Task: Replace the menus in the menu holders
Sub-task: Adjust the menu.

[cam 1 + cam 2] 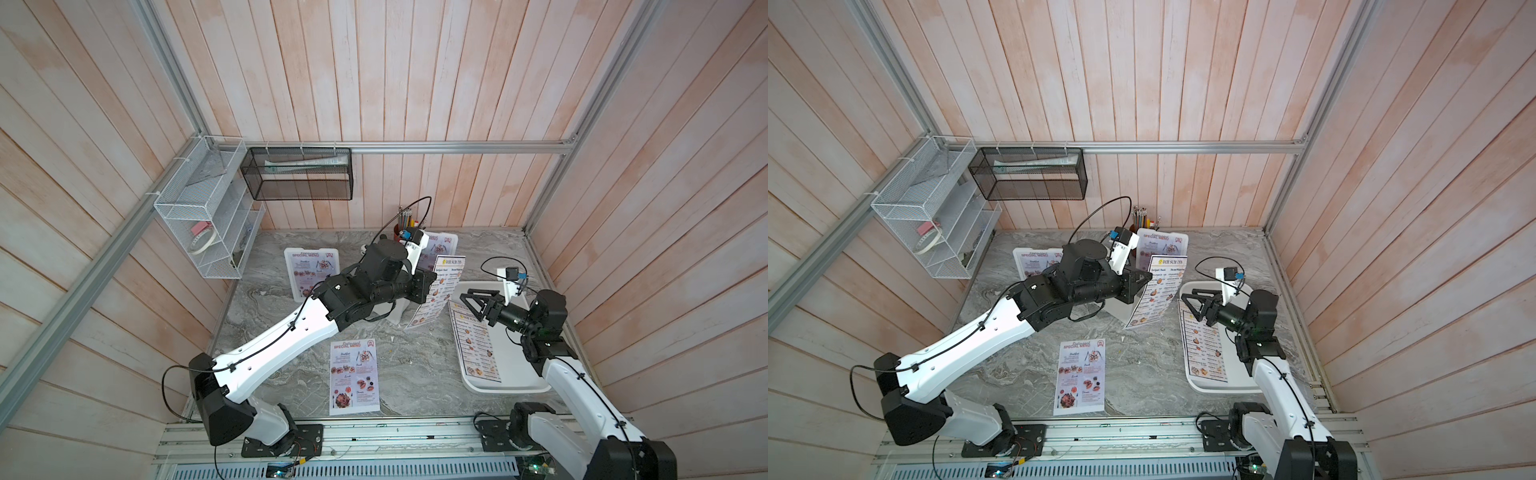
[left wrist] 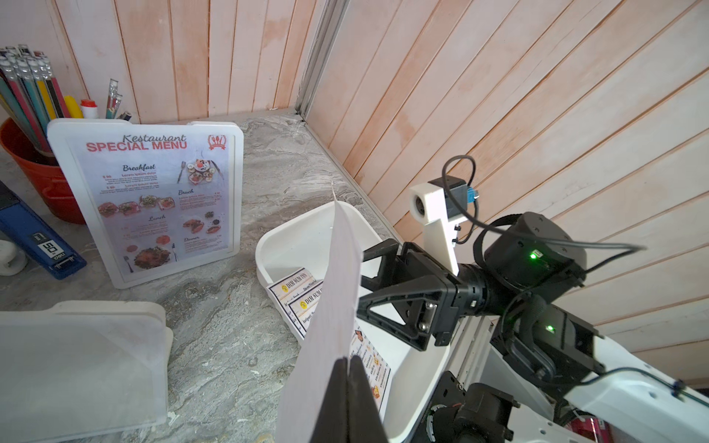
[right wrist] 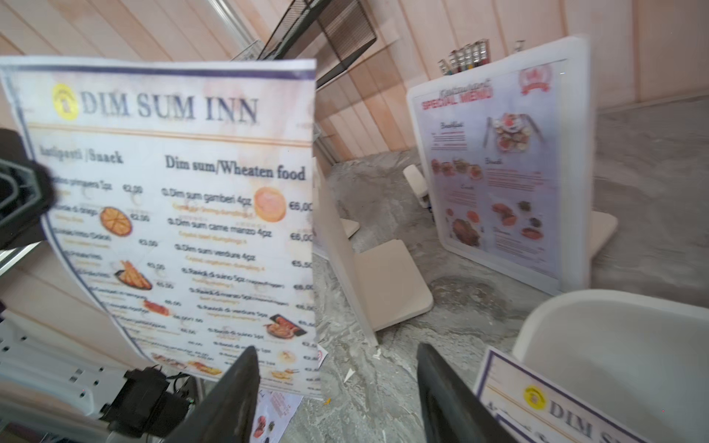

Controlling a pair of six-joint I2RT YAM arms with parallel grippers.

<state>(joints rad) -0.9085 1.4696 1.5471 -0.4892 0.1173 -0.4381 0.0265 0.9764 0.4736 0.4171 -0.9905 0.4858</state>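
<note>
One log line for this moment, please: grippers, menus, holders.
left gripper: shut on Dim Sum Inn menu, roughly upright | right gripper: open, empty, over tray | middle holder: empty | loose Special Menu sheet: lying flat

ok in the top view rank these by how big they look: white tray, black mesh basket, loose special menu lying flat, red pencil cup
1. white tray
2. black mesh basket, hung nearer the camera, so unsure against the menu
3. loose special menu
4. red pencil cup, partly hidden

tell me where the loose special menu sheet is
In both top views the loose SPECIAL MENU sheet lies flat on the table near its front edge, left of the white tray.
</note>
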